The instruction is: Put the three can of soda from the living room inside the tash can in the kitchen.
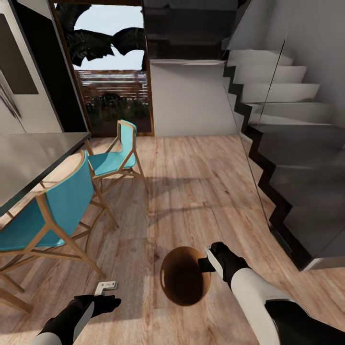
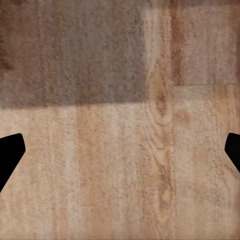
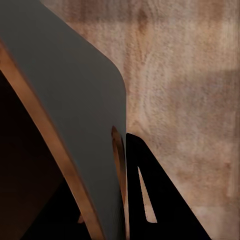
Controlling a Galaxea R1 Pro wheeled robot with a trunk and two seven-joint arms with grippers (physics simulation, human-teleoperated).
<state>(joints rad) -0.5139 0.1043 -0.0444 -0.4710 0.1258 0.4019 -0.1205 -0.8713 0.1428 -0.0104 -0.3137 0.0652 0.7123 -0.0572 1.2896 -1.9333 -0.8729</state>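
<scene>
**Fig.: Bin held by its rim over the kitchen floor**

Kitchen scene, seen from the robot's head. Trash can [image 1: 184,282] hangs low at the robot's front, just above the wood floor [image 1: 201,191], mouth tipped toward the head cam so the copper-brown inside shows; no cans visible in it from here. Right gripper [image 1: 209,262] is clamped on the bin's rim: in the right wrist view one dark finger [image 3: 150,200] lies flat against the grey outer wall [image 3: 75,100], w/ the copper edge pinched beside it. Left gripper [image 1: 106,287] hangs apart from the bin, nothing in it; in the left wrist view its fingertips [image 2: 10,152] sit wide at both edges, bare floor between, so jaws spread. Grey-topped table [image 1: 33,158] and two teal chairs [image 1: 62,206] stand on the robot's left, stairs [image 1: 287,158] on its right.

Handling, as judgement: bin prob. light, thin-walled, stiff, smooth. A one-sided rim pinch lets it swing or slip, as the tilt suggests. Rim is the sensible hold; a deeper bite, w/ one finger inside and one outside, would likely steady it.
</scene>
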